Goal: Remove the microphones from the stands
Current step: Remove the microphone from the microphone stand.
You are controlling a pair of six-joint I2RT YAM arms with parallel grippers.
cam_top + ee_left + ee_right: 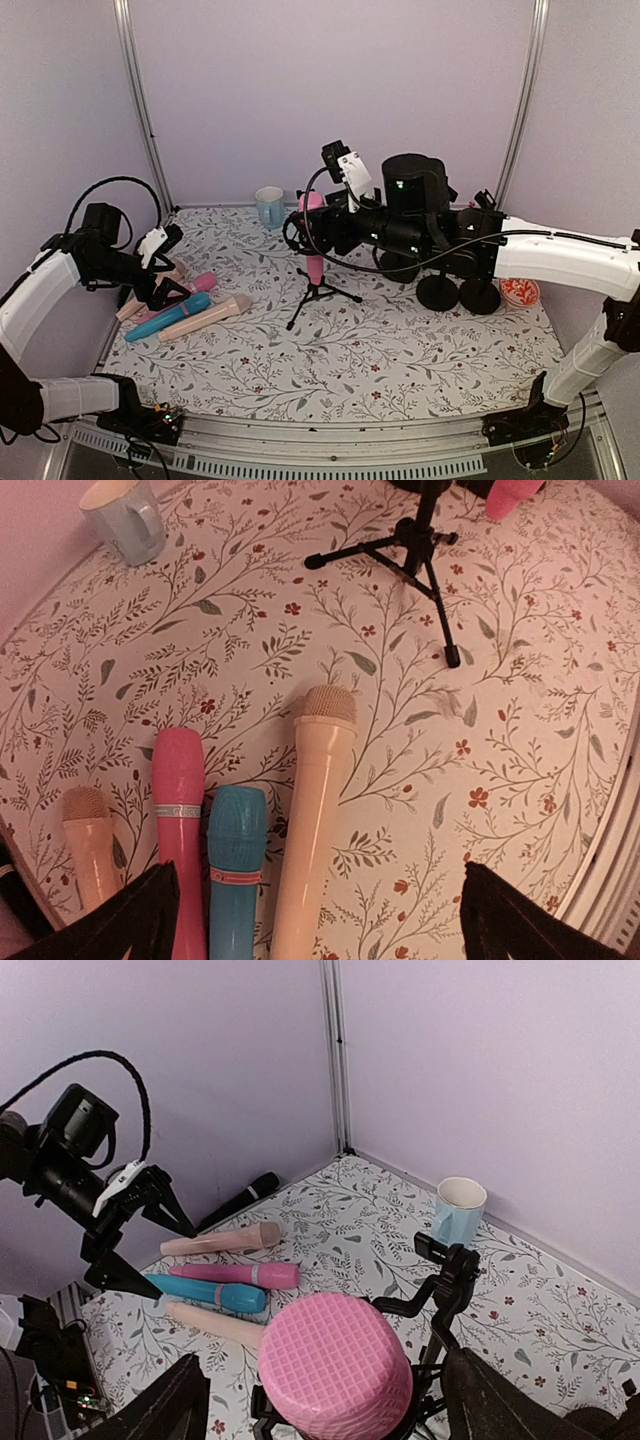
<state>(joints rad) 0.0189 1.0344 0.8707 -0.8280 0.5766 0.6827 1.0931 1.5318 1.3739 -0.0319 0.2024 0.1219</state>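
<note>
Pink microphone with a waffle-textured head (335,1365) stands in the black tripod stand (318,292), right between the spread fingers of the right pincer (330,1405), which is wide open and gripping nothing. Left of the stand, the left pincer (320,935) hangs fully open over five loose microphones (240,850) on the floral worktop (400,360). A pale blue mug (269,207) sits behind the stand.
</note>
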